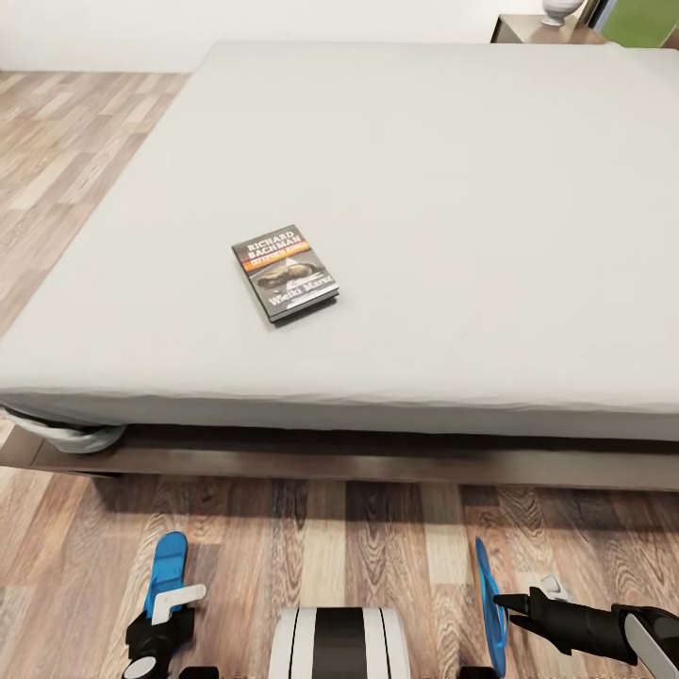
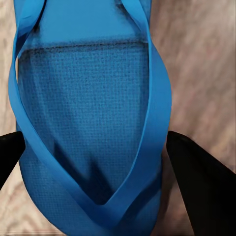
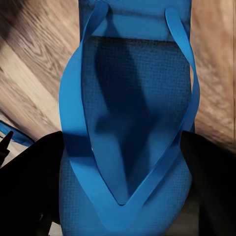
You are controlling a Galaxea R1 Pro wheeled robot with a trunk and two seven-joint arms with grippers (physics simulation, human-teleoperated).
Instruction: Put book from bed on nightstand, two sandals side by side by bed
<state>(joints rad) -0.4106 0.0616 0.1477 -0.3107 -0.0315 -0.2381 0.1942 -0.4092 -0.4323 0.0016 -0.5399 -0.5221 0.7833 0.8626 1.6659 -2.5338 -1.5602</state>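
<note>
Sandals are what the coming move turns on: each is held in a gripper, low over the wood floor (image 1: pixel 85 151) at the foot of the bed (image 1: pixel 424 189), and the two are well apart, one either side of the robot's trunk. In the head view the left sandal (image 1: pixel 170 566) lies flat-side up with its long axis pointing toward the bed frame, held by the left gripper (image 1: pixel 160 618); the right sandal (image 1: pixel 489 604) is turned on edge, a thin blue sliver ahead of the right gripper (image 1: pixel 509 604), its long axis also running toward the bed. In the left wrist view the sandal fills the gap between the dark fingers (image 2: pixel 196 187), which sit against its two edges, so I judge them clamped on it; the right wrist view shows the same, fingers (image 3: pixel 34 187) pressed to both sides of its sandal. To set them side by side, the right one likely needs rolling flat and the pair bringing closer. The book (image 1: pixel 284 273) lies on the mattress near the foot edge, nearer the left arm. A nightstand (image 1: pixel 528 28) is cut off at the far corner, its brown top showing with a white base on it; whether either sandal touches the floor I cannot tell.
</note>
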